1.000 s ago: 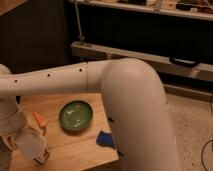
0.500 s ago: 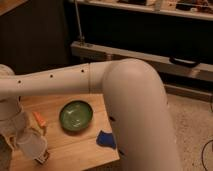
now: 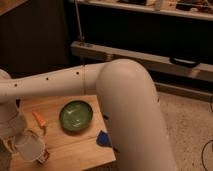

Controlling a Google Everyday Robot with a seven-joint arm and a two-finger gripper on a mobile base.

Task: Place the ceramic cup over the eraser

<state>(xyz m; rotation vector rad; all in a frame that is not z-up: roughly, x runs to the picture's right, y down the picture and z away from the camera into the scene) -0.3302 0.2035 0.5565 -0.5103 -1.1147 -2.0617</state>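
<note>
almost nothing is seen to have moved since the earlier frames: arm, cup and dishes are found in the same places. the hand (image 3: 20, 142) is at the lower left of the view, low over the near-left corner of the tabletop (image 3: 80, 145), and it is clamped on the ceramic cup (image 3: 30, 146), which is held mouth down. the eraser (image 3: 44, 156) is only partly seen, as a small reddish and white end showing at the cup's lower right rim, touching or just beside it. whether the cup already covers it cannot be told. the coming move is judged to turn on this: the eraser lies slightly right of the cup's centre. an orange carrot-shaped thing (image 3: 39, 119), a green bowl (image 3: 76, 115) and a blue pad (image 3: 104, 139) are left alongside.
</note>
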